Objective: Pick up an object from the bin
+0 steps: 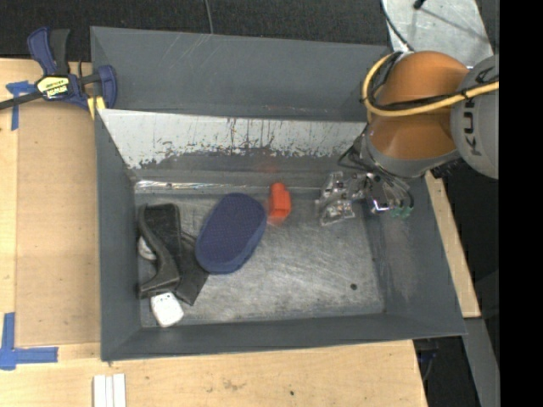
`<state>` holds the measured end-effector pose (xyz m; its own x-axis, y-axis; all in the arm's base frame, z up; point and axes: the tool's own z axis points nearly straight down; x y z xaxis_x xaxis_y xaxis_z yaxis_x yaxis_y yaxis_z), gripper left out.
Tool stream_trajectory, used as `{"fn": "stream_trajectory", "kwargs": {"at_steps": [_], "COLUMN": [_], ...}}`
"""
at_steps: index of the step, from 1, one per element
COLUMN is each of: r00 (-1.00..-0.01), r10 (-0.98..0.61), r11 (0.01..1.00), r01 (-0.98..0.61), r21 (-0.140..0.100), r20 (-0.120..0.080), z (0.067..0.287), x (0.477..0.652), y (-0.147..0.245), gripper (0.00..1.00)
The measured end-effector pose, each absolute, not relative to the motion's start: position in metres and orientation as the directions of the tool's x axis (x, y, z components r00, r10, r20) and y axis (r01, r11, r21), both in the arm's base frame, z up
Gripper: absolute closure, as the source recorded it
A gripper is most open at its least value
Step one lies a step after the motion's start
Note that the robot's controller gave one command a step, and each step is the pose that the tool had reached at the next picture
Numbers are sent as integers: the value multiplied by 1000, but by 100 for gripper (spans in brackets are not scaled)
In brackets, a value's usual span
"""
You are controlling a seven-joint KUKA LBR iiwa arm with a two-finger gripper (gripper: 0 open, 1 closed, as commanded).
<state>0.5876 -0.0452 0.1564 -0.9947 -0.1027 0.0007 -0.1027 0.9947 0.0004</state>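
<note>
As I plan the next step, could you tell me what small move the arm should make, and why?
Probably shift the gripper left in the view toward the small orange block: it lies nearest, while the gripper hangs over bare bin floor.

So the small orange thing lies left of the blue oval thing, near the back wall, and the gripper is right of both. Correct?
Not quite. The camera view shows the small orange thing right of the blue oval thing, not left. It is near the back wall, and the gripper is right of both.
</note>
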Motion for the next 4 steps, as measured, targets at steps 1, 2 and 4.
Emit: {"fn": "stream_trajectory", "kwargs": {"at_steps": [1, 2, 4], "r00": [-995, -985, -992], "r10": [-104, -173, -129], "r11": [995, 985, 992], "r01": [-104, -173, -129], "r21": [0, -4, 0], "r20": [-1, -30, -9], "z": [157, 98, 90], "x": [588, 611, 615], "y": [-45, -5, 51], "gripper": [0, 0, 100]}}
